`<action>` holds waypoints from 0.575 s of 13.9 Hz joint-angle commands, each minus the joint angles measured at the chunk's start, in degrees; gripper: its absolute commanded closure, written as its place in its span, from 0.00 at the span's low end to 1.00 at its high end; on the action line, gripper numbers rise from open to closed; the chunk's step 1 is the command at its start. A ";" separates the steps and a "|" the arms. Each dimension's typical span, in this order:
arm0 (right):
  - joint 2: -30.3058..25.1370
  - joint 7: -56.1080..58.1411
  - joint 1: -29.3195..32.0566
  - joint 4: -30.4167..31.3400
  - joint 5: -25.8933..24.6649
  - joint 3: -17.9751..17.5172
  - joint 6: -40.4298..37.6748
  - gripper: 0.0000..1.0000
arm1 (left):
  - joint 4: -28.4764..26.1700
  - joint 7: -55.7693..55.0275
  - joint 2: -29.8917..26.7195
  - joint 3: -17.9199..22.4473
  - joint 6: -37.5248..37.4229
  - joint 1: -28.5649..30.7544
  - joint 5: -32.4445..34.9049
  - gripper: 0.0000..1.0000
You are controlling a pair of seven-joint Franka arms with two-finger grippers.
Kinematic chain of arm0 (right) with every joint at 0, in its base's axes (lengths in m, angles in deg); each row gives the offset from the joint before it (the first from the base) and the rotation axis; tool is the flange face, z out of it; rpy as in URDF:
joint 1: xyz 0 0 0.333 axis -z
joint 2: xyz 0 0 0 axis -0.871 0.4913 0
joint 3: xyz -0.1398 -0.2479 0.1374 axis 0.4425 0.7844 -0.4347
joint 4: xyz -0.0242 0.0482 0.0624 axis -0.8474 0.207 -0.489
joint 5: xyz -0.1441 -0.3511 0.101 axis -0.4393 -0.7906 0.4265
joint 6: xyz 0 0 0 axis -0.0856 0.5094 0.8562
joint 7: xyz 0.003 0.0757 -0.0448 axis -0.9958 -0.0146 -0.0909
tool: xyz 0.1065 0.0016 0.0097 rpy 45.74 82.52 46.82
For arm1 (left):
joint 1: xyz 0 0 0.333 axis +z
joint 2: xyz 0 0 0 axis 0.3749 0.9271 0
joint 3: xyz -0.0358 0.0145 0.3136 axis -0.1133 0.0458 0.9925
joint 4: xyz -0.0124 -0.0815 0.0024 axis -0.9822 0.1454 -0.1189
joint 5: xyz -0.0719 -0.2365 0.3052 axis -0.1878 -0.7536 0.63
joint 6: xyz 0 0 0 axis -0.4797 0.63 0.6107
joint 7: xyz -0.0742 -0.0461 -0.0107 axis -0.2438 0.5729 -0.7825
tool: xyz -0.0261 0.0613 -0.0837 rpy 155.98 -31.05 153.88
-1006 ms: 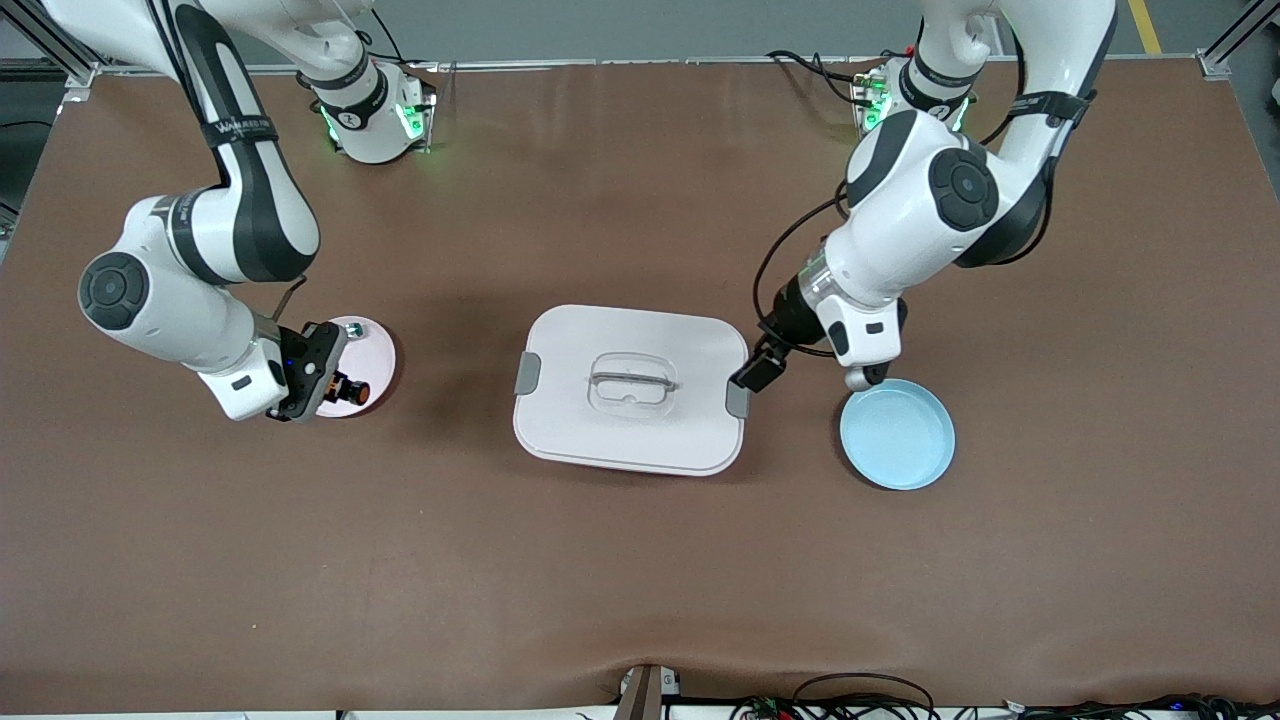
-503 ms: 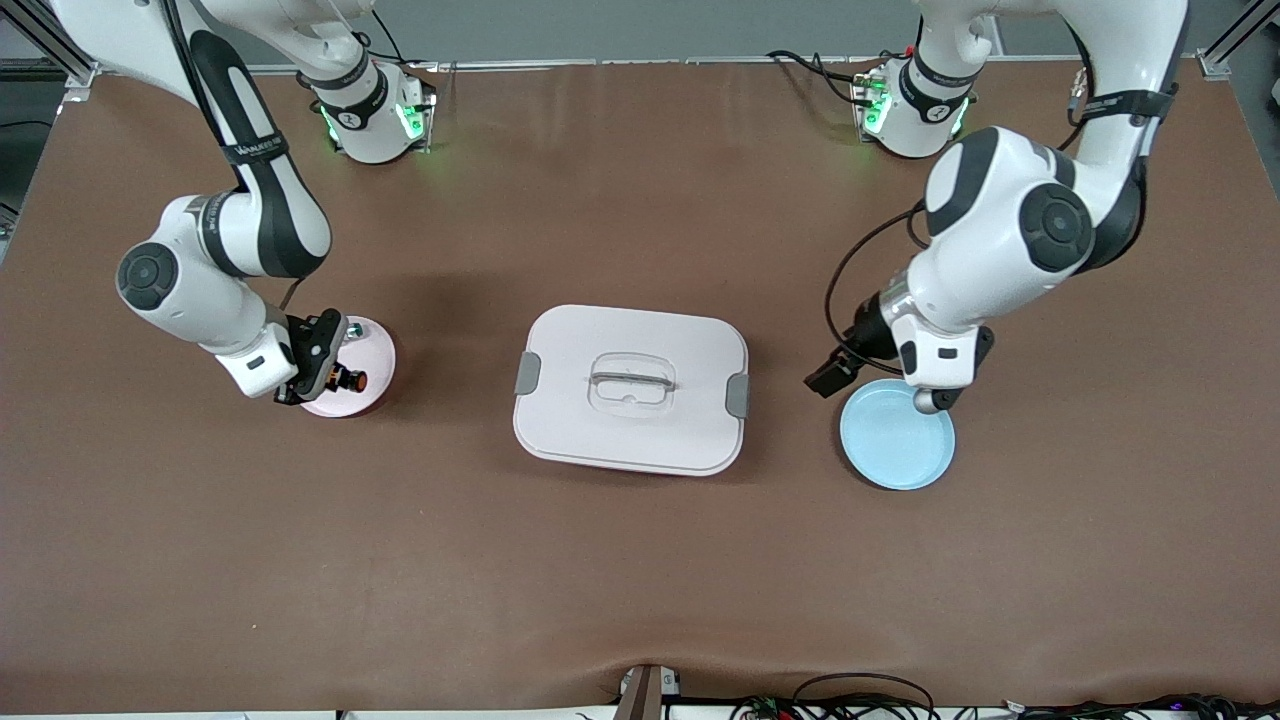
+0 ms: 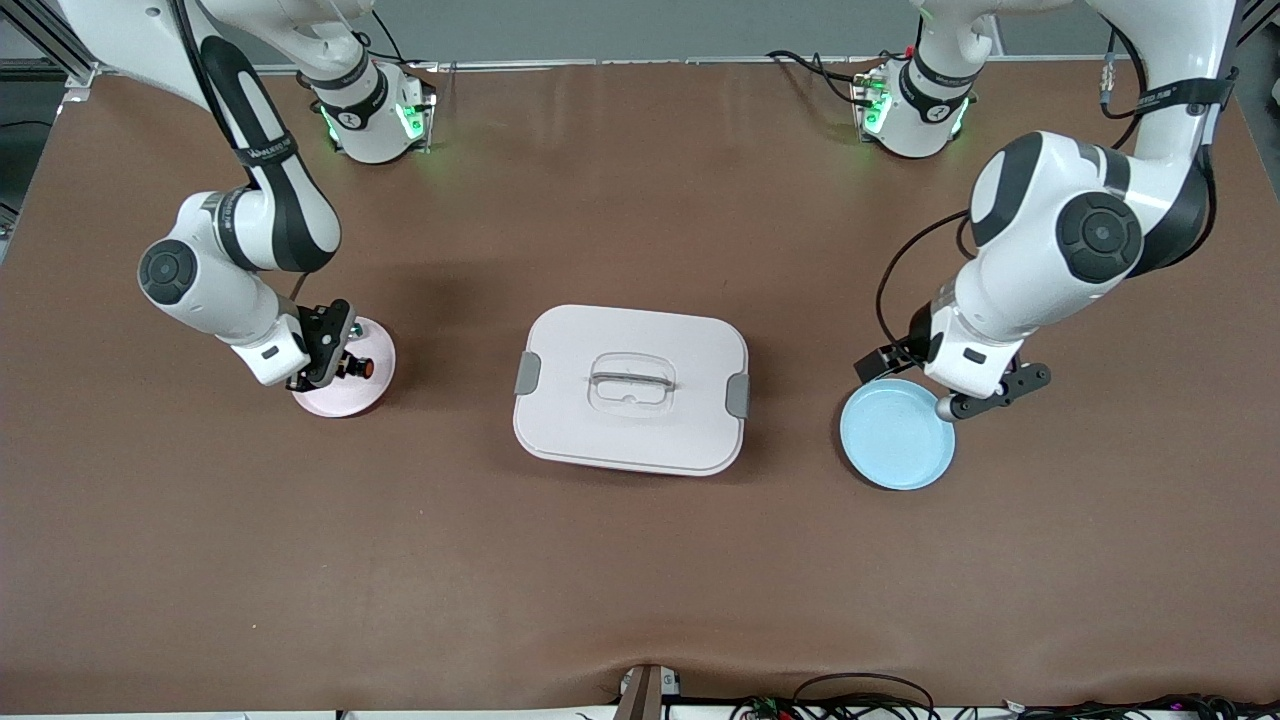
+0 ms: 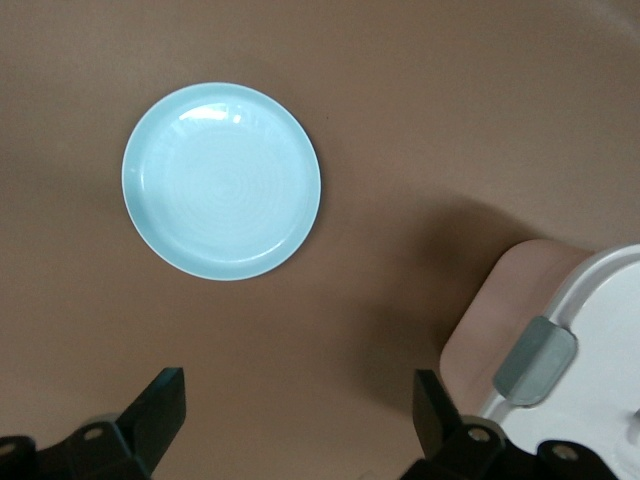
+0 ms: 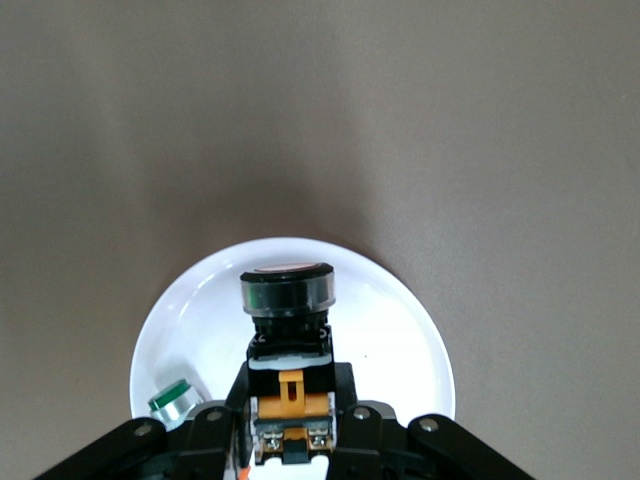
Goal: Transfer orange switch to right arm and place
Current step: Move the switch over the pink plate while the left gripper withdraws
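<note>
Handover looks finished to us: the small orange switch [image 5: 287, 300], a stubby push-button with a round orange cap, black collar and tan-and-black body, sits clamped between the shut fingers of the right gripper [image 3: 335, 365], which belongs to the large white jointed right arm [image 3: 235, 235] reaching in from its end of the table. We see the switch held over the small round pale pink plate [image 3: 375, 395], its cap pointing away from the wrist, and the right wrist view shows it just above the plate's white-looking surface [image 5: 400, 330]; whether it touches we cannot tell. On that same plate lies a small white piece with a silver-green button [image 5: 170, 397], which is not our part. The left gripper [image 4: 300, 415] is empty, its jaws standing wide apart, and it hangs above the bare brown table [image 3: 640, 560] between the round light blue plate [image 4: 221, 180] and the white rectangular lidded box with grey clips and a clear handle [image 3: 630, 388] in the middle of the table; we judge that the left arm has no further part and is merely drawing back toward its own side. What remains, as we read it, is the placing itself: lowering the switch onto the pink plate, opening the fingers and lifting clear without knocking the white piece beside it. We would call the task nearly complete, with only that release left.
</note>
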 commanded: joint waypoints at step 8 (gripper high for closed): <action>1.17 7.67 5.18 4.33 -0.73 -0.92 9.57 1.00 | 2.46 23.66 -2.13 -0.59 -1.70 8.83 4.41 0.00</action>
